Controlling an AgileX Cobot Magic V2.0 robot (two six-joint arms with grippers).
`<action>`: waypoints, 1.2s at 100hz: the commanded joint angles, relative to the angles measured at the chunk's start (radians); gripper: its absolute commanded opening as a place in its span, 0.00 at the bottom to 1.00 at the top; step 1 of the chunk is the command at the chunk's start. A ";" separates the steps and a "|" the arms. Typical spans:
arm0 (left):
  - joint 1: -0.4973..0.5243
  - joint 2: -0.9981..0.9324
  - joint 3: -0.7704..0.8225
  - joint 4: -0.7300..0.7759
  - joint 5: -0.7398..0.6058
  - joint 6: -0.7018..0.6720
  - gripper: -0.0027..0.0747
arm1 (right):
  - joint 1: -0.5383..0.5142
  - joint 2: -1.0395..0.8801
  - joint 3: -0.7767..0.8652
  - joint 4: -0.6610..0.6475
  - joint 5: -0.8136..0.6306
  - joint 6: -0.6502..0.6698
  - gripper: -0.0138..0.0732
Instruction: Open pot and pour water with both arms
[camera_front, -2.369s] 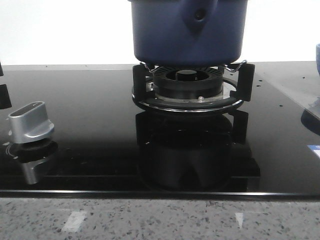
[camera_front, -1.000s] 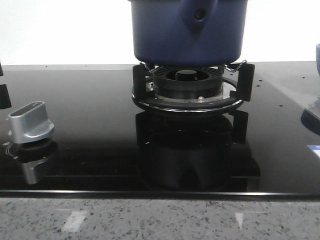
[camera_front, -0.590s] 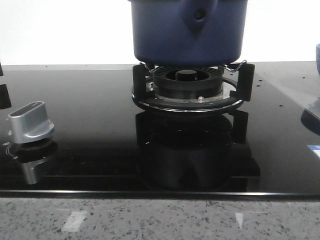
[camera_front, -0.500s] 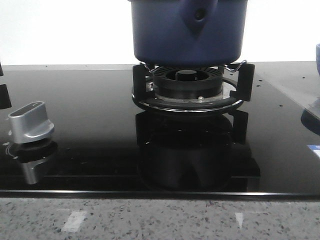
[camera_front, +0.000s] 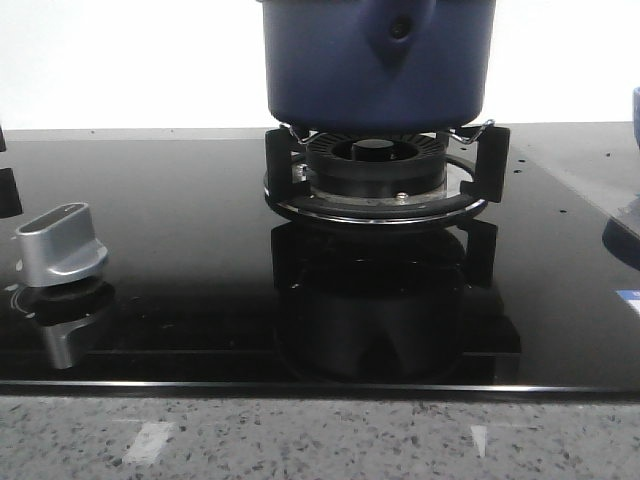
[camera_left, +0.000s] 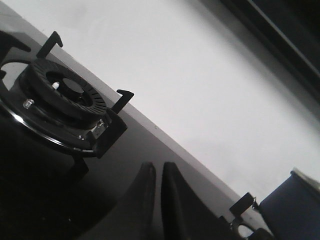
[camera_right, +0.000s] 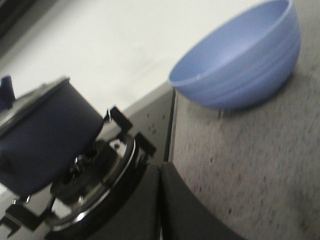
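Note:
The dark navy pot (camera_front: 375, 60) stands on the burner grate (camera_front: 375, 180) at the back middle of the black glass hob; its top is cut off by the frame. In the right wrist view the pot (camera_right: 45, 135) carries a lid with a metal rim (camera_right: 35, 96). Its wall also shows in the left wrist view (camera_left: 295, 210). My left gripper (camera_left: 157, 167) is shut and empty over the hob, between an empty burner (camera_left: 65, 95) and the pot. My right gripper (camera_right: 159, 167) is shut and empty, by the hob's right edge. Neither gripper shows in the front view.
A light blue bowl (camera_right: 240, 65) stands on the speckled counter (camera_right: 250, 175) to the right of the hob; its edge shows in the front view (camera_front: 636, 105). A silver control knob (camera_front: 60, 243) sits at the hob's front left.

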 joint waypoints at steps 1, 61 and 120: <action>-0.010 -0.028 -0.010 -0.062 -0.041 -0.009 0.01 | -0.006 -0.022 -0.046 0.020 0.028 -0.007 0.11; -0.115 0.373 -0.632 0.017 0.425 0.397 0.01 | 0.004 0.455 -0.636 -0.278 0.470 -0.138 0.11; -0.537 0.731 -0.698 -0.141 0.261 0.761 0.43 | 0.099 0.477 -0.655 -0.276 0.456 -0.247 0.68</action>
